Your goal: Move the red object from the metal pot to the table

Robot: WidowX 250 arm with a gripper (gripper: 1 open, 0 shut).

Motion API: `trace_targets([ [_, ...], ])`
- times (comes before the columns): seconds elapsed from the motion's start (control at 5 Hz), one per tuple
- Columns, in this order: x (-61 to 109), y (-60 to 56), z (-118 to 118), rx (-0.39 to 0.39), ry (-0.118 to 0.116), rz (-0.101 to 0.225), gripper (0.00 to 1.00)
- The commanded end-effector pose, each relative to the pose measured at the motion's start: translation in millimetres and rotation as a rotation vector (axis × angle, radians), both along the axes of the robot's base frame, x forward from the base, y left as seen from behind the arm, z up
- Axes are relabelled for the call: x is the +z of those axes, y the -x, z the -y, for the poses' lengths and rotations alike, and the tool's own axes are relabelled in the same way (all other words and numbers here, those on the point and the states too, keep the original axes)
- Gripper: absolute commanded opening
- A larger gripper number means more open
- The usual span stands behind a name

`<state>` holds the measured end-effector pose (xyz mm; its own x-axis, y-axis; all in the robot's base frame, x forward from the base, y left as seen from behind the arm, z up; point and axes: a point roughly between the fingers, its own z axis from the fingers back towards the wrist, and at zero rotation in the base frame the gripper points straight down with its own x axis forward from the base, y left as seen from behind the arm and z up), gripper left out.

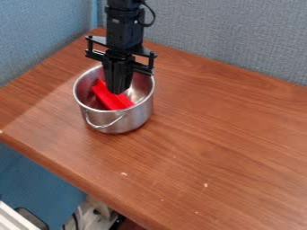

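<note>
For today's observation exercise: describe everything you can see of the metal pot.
The metal pot is round, shiny silver steel with straight sides and an open top. It stands upright on the wooden table, near its back left. Inside lies a red object, with the gripper reaching down into the pot over it.

Office-like corner: blue fabric partition [228, 36] behind wooden table [204, 135].
</note>
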<state>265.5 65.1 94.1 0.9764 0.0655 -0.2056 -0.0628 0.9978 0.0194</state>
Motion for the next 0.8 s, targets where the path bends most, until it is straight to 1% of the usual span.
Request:
trace_targets([
  [0.0,32.6,-4.8,7.2,-0.035,-0.024,0.108,1.00],
  [0.2,57.7,-6.3,24.6,-0.097,-0.009,0.169,0.00],
  [0.4,54.6,-6.5,29.3,-0.115,0.018,0.171,1.00],
  [0.6,48.8,-5.5,28.0,-0.121,0.023,0.154,1.00],
])
